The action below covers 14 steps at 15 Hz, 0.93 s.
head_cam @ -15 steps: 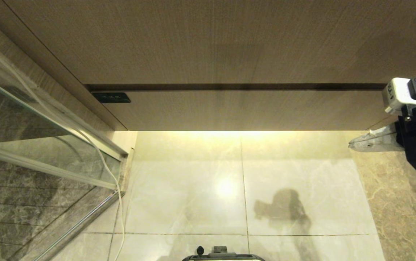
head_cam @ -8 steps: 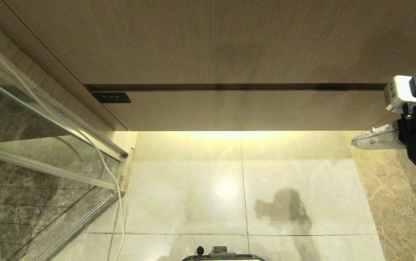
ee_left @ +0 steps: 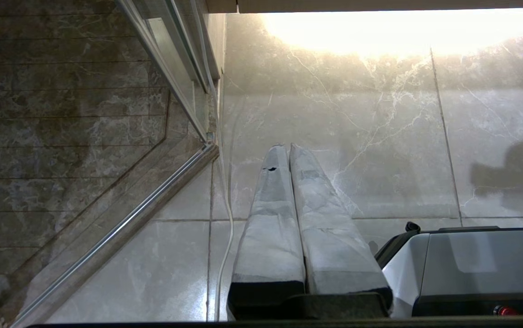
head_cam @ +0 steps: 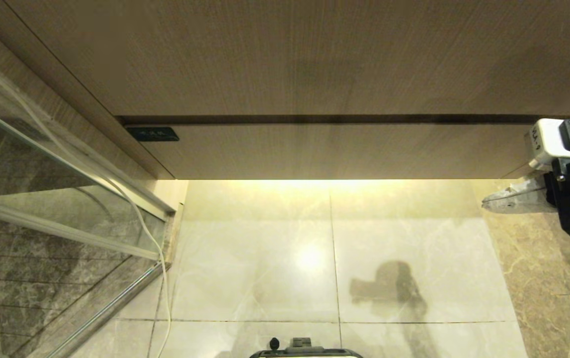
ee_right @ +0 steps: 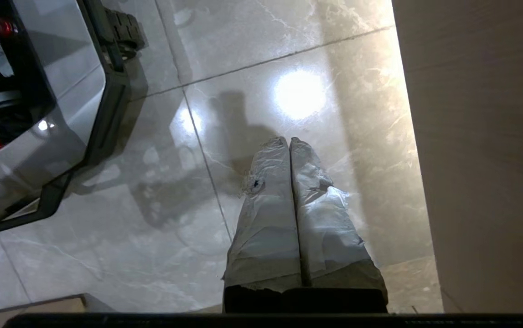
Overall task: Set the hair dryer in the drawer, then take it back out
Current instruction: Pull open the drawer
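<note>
Starting at the far left: a glass shower door (head_cam: 41, 199) in its metal frame, with a thin white cord (head_cam: 151, 238) trailing down past the frame's edge to the floor. Just right of that, a small dark label plate (head_cam: 152, 134) sitting at the left end of the drawer (head_cam: 339, 151). Drawer pushed fully in, plain wood-grain front flush under the taller wood panel (head_cam: 289, 54), with a dark gap line between the two. Warm light spilling from underneath onto the pale marble floor (head_cam: 255, 278).

Down at the bottom middle, the top of the robot base (head_cam: 304, 350) just peeking in. In the left wrist view, left gripper (ee_left: 287, 148) hanging over the floor tiles beside the base, fingers (ee_left: 270, 218) pressed flat together, holding nothing.

A little further right, an arm-shaped shadow (head_cam: 389, 288) lying on the tile.

Then at the right edge, right gripper (head_cam: 485, 203), just below the drawer's right end and clear of the front, pointing left across the floor. Fingers closed tight against each other, empty; same story in the right wrist view (ee_right: 288, 142), with a wood cabinet side (ee_right: 484, 159) close by.

As for the hair dryer: cannot tell where, not visible in any view.
</note>
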Available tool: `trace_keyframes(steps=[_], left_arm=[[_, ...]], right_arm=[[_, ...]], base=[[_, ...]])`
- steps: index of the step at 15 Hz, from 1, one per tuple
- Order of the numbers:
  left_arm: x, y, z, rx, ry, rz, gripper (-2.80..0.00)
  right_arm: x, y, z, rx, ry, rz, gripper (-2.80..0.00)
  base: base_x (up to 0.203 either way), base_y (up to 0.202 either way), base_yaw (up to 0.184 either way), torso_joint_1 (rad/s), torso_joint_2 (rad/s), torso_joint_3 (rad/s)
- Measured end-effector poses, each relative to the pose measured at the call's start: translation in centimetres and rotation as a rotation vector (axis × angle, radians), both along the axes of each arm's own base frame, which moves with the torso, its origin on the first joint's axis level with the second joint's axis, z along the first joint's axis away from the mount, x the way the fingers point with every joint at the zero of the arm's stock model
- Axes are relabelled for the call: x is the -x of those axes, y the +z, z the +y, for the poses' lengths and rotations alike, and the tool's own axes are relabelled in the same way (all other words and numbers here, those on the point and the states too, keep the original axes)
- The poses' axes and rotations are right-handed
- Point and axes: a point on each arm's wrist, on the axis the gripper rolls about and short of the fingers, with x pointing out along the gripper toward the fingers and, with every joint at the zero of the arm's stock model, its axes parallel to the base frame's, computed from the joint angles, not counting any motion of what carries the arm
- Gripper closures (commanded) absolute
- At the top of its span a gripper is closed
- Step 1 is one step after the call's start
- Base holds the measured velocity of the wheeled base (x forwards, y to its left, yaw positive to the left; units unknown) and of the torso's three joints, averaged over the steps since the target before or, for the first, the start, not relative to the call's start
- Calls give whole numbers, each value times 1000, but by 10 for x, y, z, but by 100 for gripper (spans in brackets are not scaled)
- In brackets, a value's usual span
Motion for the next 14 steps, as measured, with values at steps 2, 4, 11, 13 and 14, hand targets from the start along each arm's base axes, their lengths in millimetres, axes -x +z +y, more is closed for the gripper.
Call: trace_keyframes(steps=[2, 4, 11, 13, 14], left_arm=[[0, 0, 0, 0, 0, 0, 0], [0, 0, 0, 0, 0, 0, 0], [0, 0, 0, 0, 0, 0, 0], [0, 0, 0, 0, 0, 0, 0], [0, 0, 0, 0, 0, 1, 0]], right_arm=[[-6, -1, 1, 27, 32, -45, 0], [-13, -5, 2, 35, 44, -44, 0], [-45, -18, 12, 14, 69, -59, -280], [-60, -19, 19, 5, 83, -122, -280], [-68, -19, 22, -1, 89, -154, -280]], base=[[0, 0, 0, 0, 0, 0], [0, 0, 0, 0, 0, 0], [0, 0, 0, 0, 0, 0], [0, 0, 0, 0, 0, 0], [0, 0, 0, 0, 0, 0]])
